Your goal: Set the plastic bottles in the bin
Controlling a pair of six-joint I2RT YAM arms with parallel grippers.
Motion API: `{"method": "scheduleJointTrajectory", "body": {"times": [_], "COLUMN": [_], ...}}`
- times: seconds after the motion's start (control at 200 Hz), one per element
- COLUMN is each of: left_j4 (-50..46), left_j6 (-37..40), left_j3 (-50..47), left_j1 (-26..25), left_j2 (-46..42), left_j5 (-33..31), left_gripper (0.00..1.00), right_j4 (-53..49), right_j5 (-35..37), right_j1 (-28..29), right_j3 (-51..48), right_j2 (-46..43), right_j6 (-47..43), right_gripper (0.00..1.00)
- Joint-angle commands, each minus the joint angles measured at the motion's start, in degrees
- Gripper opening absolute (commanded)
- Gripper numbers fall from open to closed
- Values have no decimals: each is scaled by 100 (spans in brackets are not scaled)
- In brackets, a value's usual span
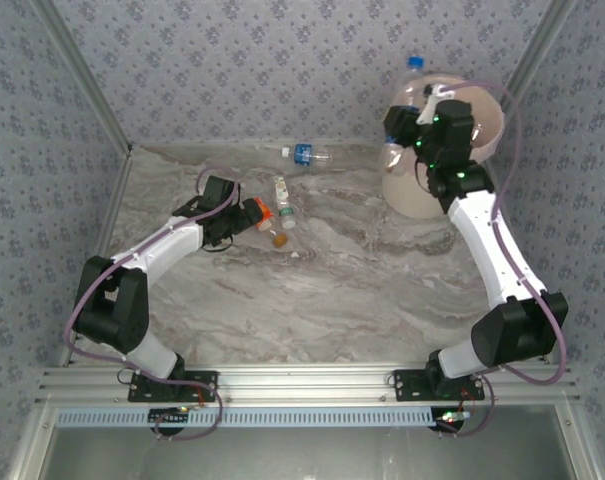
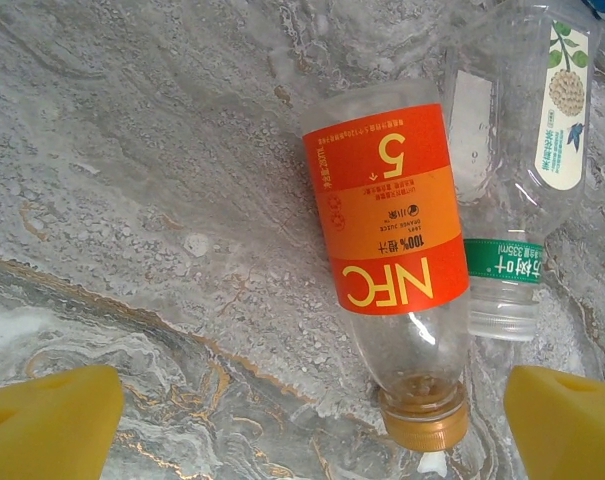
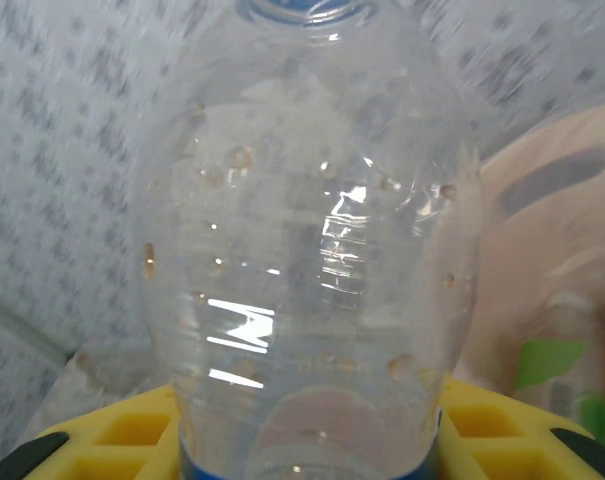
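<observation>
Grey marble table (image 1: 332, 300) with patterned walls (image 1: 232, 70) behind it carries one cream bin (image 1: 407, 195), and every place below is given from that bin.

Above the bin's far-left rim hangs the right gripper (image 3: 302, 435). Its yellow fingers (image 3: 112, 430) are clamped on one clear bottle (image 3: 312, 230), whose blue cap (image 1: 414, 62) points away from the gripper. Inside the bin one green-labelled bottle (image 3: 552, 365) shows, blurred.

Three more bottles lie on the table, all left of the bin. Nearest to it, a blue-labelled bottle (image 1: 304, 154) lies on its side by the back wall. Farther left, two lie just beside each other: a white-labelled bottle (image 2: 522, 170) with a green band, and an orange bottle (image 2: 392, 210) with a gold cap (image 2: 422, 430).

Farthest from the bin, the left gripper (image 2: 302, 420) hangs over the orange bottle. Its jaws are spread wide, with one pad on each side of the cap end, and they grip nothing.
</observation>
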Motion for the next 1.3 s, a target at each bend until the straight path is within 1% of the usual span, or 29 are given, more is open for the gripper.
{"method": "scheduleJointTrajectory", "body": {"times": [0.0, 0.28, 0.355, 0.445, 0.53, 0.6, 0.675, 0.739, 0.844, 0.909, 1.044, 1.294], "left_j4": [92, 83, 84, 67, 69, 57, 57, 57, 32, 13, 22, 117], "left_j6": [-30, -68, -70, -64, -64, -58, -66, -69, -34, -19, -27, -98], "left_j3": [79, 80, 72, 70, 67, 68, 48, 34, 72, 74, 45, 38], "left_j1": [22, 23, 22, 22, 22, 27, 22, 22, 22, 22, 22, 16], "left_j2": [-19, 4, 3, 3, 16, 31, 38, 46, 49, 41, 54, 143], "left_j5": [77, 72, 66, 50, 37, 23, 8, 6, 22, 13, 15, 185], "left_gripper": [98, 98, 98, 98, 98, 98, 98, 98, 98, 98, 98, 98], "right_j4": [-7, -588, -854, -1250, -1489, -1885, -2308, -2453, -2539, -2513, -2460, -2085], "right_j5": [-324, -421, -466, -528, -712, -868, -810, -714, -573, -540, -457, -275], "right_j1": [-455, -1440, -1688, -1816, -1857, -1892, -1890, -1853, -1837, -1848, -1852, -1825], "right_j3": [495, 1675, 2125, 2703, 3082, 3427, 3623, 3605, 3569, 3569, 3557, 3082], "right_j2": [228, 1279, 1658, 2080, 2429, 2699, 2897, 2940, 2872, 2787, 2574, 2113], "right_j6": [-71, -354, -365, -567, -706, -741, -738, -778, -724, -756, -765, -584], "right_gripper": [44, 46, 47, 48, 50, 51, 53, 60, 75, 80, 85, 88]}}
